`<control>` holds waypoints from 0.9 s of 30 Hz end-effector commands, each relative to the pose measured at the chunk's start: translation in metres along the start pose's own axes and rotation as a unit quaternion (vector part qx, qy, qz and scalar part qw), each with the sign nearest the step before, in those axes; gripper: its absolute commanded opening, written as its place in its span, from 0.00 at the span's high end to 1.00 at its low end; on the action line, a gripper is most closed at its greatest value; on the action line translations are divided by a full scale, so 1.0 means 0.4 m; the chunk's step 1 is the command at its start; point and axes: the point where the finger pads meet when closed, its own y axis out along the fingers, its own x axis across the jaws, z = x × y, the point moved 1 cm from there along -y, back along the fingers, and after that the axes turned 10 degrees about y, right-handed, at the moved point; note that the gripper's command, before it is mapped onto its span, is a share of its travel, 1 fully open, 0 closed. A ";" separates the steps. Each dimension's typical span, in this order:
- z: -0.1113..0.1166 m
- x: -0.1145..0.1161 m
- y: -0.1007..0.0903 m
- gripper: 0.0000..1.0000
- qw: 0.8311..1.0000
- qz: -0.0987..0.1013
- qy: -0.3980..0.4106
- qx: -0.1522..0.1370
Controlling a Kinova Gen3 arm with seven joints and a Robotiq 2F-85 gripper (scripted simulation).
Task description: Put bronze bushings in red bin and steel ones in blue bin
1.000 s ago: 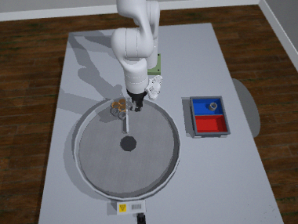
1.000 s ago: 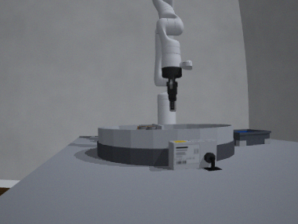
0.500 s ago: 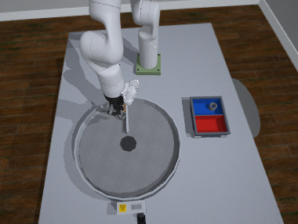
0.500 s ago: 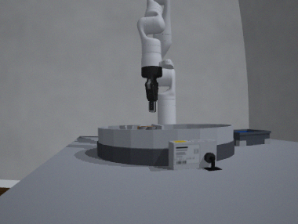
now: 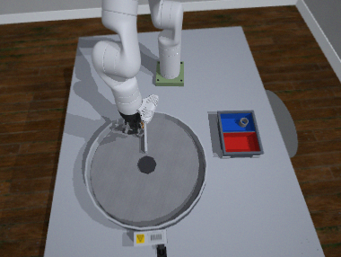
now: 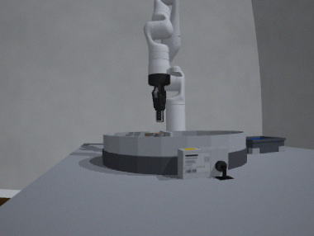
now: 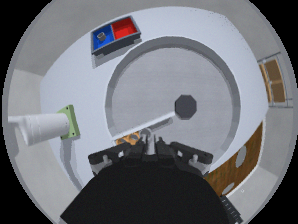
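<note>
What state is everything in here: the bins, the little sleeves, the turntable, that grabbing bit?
Tool: slightly open, empty, above turntable
Blue bin: holding one steel bushing
Red bin: empty
Bronze bushings: on turntable, unsorted
Turntable: carrying bushings; turning, cannot tell

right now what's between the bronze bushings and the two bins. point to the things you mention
The white bar [image 5: 145, 140] [image 7: 145, 126], then the turntable [image 5: 117, 189] [image 6: 145, 142] [image 7: 150, 75] with its rim, then a strip of table [image 5: 278, 216] [image 6: 124, 206] [image 7: 75, 75]; the wrist view shows it.
</note>
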 end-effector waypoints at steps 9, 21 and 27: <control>-0.004 -0.003 0.042 0.86 1.000 0.003 0.001 -0.001; -0.005 -0.002 0.079 0.86 1.000 0.003 0.002 -0.001; -0.005 -0.002 0.079 0.86 1.000 0.003 0.002 -0.001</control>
